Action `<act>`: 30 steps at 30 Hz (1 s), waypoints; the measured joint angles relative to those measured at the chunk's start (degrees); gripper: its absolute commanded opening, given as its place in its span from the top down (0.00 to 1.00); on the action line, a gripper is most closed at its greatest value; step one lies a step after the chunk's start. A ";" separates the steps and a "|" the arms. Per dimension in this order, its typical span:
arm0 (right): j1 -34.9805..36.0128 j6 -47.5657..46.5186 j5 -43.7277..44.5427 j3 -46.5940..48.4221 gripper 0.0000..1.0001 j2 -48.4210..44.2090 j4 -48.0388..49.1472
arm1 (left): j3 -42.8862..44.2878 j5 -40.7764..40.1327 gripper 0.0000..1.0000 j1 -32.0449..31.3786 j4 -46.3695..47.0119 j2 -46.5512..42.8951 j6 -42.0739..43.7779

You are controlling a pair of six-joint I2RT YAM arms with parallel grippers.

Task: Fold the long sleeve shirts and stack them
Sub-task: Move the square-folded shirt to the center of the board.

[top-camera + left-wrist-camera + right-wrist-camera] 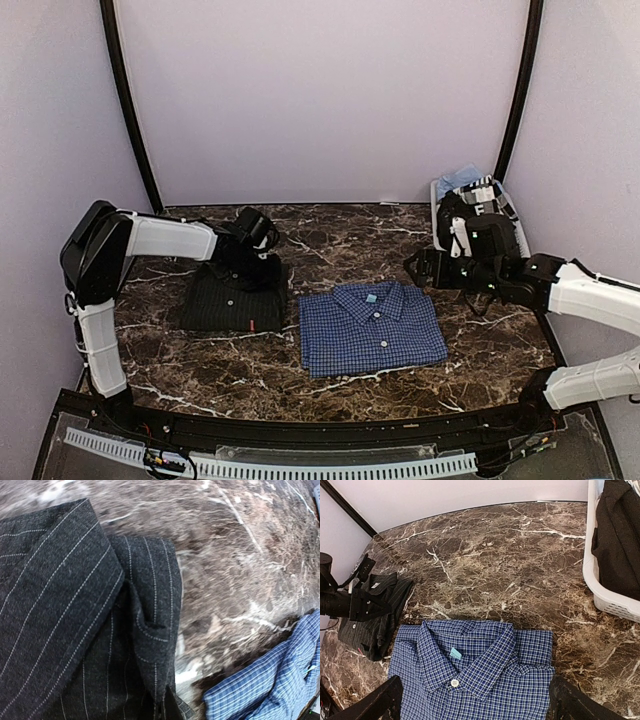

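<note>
Marble table (pixel 350 235): left claw (pixel 265 268) pinches dark shirt (pixel 225 300), right claw (pixel 418 268) spread; blue shirt (pixel 370 335) tag (pixel 455 653) unreadable

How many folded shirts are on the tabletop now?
2. The dark pinstriped shirt lies at left under the left gripper; the blue checked shirt lies centre. The basket holds more cloth, partly hidden.

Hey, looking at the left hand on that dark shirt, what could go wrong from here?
The left hand grips only the collar end of the folded dark shirt, so lifting it may let the fold fall open. The blue shirt lies close beside it, not touching; dragging the dark one across could rumple its edge.
</note>
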 measured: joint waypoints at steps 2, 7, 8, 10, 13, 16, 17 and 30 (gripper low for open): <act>0.00 0.17 -0.02 -0.31 0.01 0.42 0.02 | 1.95 1.01 0.99 -0.35 0.26 1.57 -0.11; 0.00 0.61 -0.02 -0.44 0.01 2.40 -0.04 | 5.44 2.75 0.83 -0.70 0.70 4.13 -0.02; 0.00 0.66 0.00 -0.44 0.01 2.99 -0.09 | 5.79 3.08 0.76 -0.76 0.83 4.37 0.22; 0.00 0.79 0.00 -0.44 0.01 3.91 -0.20 | 6.19 3.63 0.66 -0.81 0.74 4.46 0.24; 0.00 1.03 0.24 -0.44 0.01 4.94 -0.28 | 6.84 4.52 0.54 -1.03 0.81 4.44 0.44; 0.00 1.64 0.70 -0.44 0.01 6.32 -0.66 | 7.32 5.07 0.49 -1.38 0.74 4.31 0.63; 0.00 1.92 0.79 -0.42 0.01 7.02 -0.94 | 7.37 5.40 0.46 -1.53 0.72 4.09 0.63; -4.42 5.14 1.68 -2.45 0.05 10.05 -3.82 | 0.31 7.76 0.34 -7.28 3.54 -9.03 -1.55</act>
